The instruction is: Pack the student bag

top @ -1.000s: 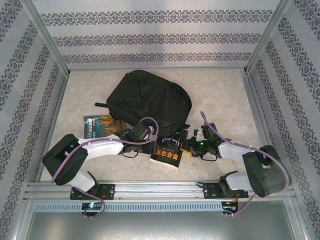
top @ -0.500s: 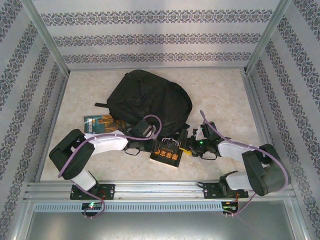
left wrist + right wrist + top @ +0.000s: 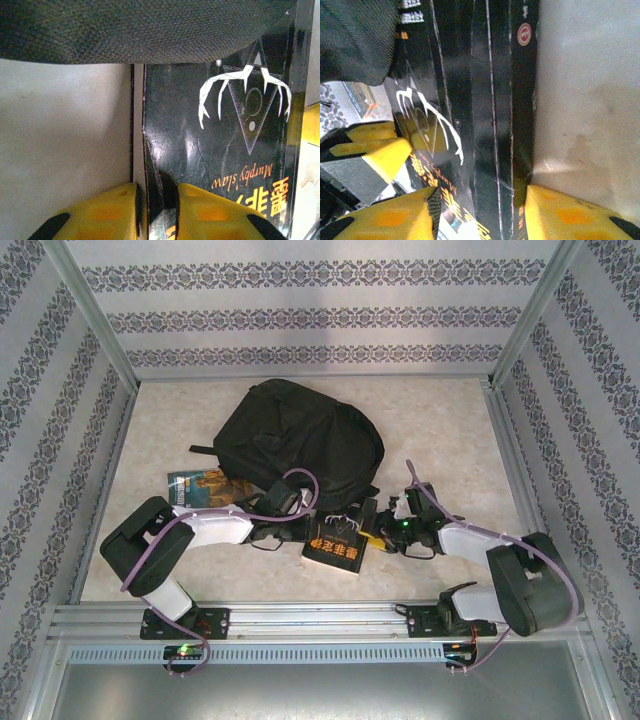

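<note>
Patterned grey wallpaper rings a pale, marbled table top point(image 3: 450, 430), and from above, the large soft black fabric student bag point(image 3: 300, 440) lies flat at mid-table, rounded top toward the far left. A thick black book with orange lettering point(image 3: 338, 545) sits at its near edge, with its far end touching the fabric. A thinner teal-covered book point(image 3: 200, 487) lies to the left, partly under the left arm. The left claw point(image 3: 298, 530) is at the black book's left edge and the right claw point(image 3: 385, 530) at its right edge, so both arms are equally close. From the left wrist, the left claw point(image 3: 156, 212) has its yellow fingers point(image 3: 117, 212) drawn narrow around the glossy cover's edge, apparently clenched on the black book point(image 3: 220, 150), with the student bag's weave point(image 3: 140, 30) hanging just beyond. From the right wrist, the right claw point(image 3: 480, 220) straddles the black book's spine point(image 3: 495, 100). One yellow finger point(image 3: 570, 215) is against the spine and the other is over the cover, but I cannot tell whether they press or stand free. The student bag point(image 3: 355, 40) is near the middle of the table, toward the far side. The black book's long axis points straight at the student bag, so the coming move is likely a short push or lift away from the arms; where the opening sits I cannot tell.
</note>
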Motion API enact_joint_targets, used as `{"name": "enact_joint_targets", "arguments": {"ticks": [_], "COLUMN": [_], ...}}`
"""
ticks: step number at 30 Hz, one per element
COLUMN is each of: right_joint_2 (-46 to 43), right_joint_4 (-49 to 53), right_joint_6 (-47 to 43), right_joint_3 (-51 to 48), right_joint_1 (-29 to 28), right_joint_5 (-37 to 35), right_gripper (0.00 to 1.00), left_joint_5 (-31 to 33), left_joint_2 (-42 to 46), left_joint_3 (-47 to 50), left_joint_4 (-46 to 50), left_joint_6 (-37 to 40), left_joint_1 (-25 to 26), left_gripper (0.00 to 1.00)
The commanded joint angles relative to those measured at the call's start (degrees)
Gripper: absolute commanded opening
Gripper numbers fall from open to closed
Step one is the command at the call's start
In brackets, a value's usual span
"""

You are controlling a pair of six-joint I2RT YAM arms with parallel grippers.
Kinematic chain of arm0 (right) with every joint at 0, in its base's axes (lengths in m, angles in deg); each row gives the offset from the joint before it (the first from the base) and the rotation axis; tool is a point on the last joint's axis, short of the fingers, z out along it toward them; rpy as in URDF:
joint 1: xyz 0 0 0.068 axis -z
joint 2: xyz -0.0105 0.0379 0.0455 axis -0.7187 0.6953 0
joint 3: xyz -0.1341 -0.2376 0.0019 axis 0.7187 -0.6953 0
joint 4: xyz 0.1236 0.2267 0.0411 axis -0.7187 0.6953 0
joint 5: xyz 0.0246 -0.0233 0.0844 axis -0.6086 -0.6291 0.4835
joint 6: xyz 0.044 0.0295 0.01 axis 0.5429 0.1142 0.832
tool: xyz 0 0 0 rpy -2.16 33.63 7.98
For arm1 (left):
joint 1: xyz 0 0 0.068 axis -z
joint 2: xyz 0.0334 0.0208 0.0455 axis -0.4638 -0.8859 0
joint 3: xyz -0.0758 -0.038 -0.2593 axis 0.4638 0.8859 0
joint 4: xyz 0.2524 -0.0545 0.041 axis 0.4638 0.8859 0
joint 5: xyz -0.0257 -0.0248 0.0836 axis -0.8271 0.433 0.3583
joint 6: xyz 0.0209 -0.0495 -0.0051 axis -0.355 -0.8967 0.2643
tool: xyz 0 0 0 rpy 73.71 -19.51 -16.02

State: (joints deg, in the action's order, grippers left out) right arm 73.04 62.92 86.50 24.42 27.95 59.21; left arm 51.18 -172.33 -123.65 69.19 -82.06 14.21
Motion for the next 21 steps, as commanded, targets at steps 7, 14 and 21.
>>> {"name": "enact_joint_targets", "arguments": {"ticks": [7,14,21], "right_joint_2": [-10.9,-9.7,-2.7], "right_joint_4": [-9.8,-8.9,-12.8], "right_joint_6": [7.0,4.9,4.1], "right_joint_3": [-3.2,-4.9,-5.0], "right_joint_1": [-0.3,-0.4,-0.7], "right_joint_5": [10.4,7.8,5.5], "right_gripper": [0.47,0.49,0.5], "left_joint_5": [-13.6,-15.7,-17.6], "left_joint_2": [-1.2,-0.4,-2.6], "left_joint_3": [1.4,1.3,2.3], "left_joint_4": [-11.8,-11.8,-16.7], "left_joint_6": [-2.2,-2.3,-6.0], "left_joint_1": [2.1,2.2,2.2], "left_gripper": [0.2,0.21,0.2]}}
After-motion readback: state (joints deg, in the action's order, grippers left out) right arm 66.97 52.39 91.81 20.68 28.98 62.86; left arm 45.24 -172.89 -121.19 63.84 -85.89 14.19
